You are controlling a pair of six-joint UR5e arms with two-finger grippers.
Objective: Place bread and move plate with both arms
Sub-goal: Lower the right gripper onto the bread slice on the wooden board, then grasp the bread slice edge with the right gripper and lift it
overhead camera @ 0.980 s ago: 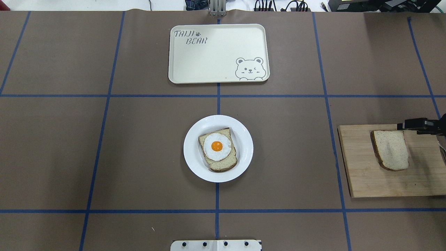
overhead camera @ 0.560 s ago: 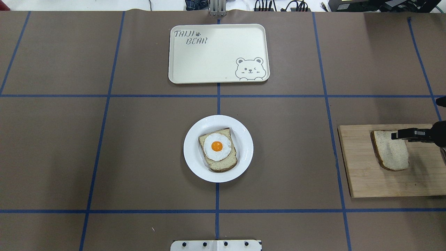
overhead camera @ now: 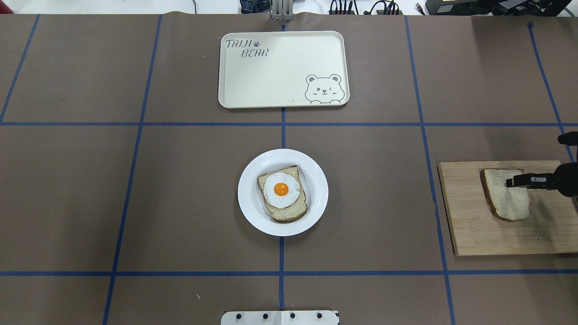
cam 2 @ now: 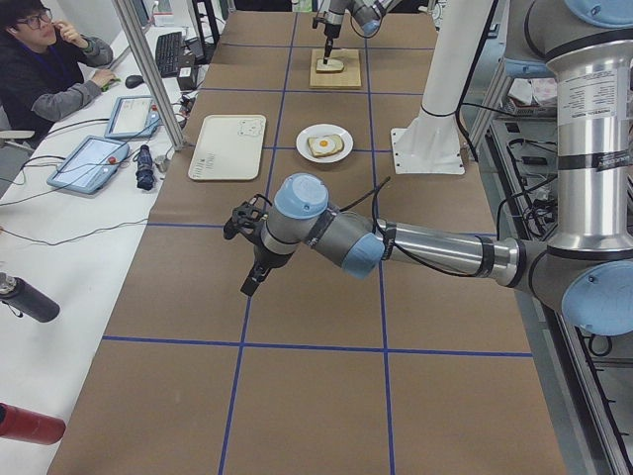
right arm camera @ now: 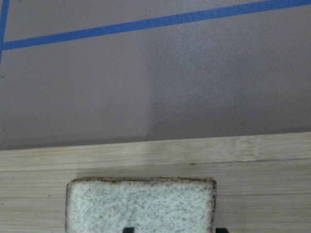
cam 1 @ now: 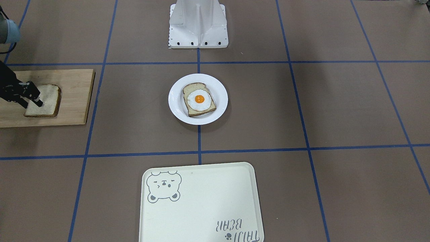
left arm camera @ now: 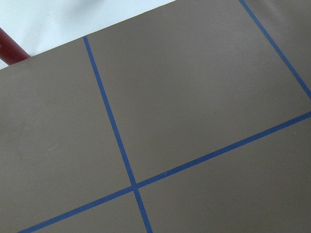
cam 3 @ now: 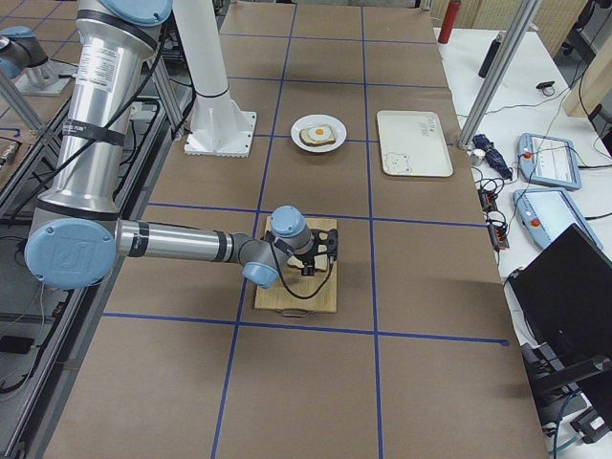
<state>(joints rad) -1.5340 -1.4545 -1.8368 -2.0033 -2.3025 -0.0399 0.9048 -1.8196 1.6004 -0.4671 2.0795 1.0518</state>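
Well, off at our left, our left gripper (cam 2: 250, 285) hangs above the brown paper-covered table (overhead camera: 135, 203) with its blue tape lines, well apart from everything else, and we cannot tell whether its fingers are spread or pressed together. At the middle, the cream rectangular tray (overhead camera: 280, 76) with a bear drawing lies on the far side. Nearer us, the round glossy white plate (overhead camera: 248, 198) carries an egg-topped slice (overhead camera: 281, 189). On our right, the plain pale bread slice (overhead camera: 508, 203) with its dark crust lies flat on a light wooden cutting board (overhead camera: 469, 225). Our right gripper (overhead camera: 509, 183) sits over that slice, fingers spread apart, not closed on it.
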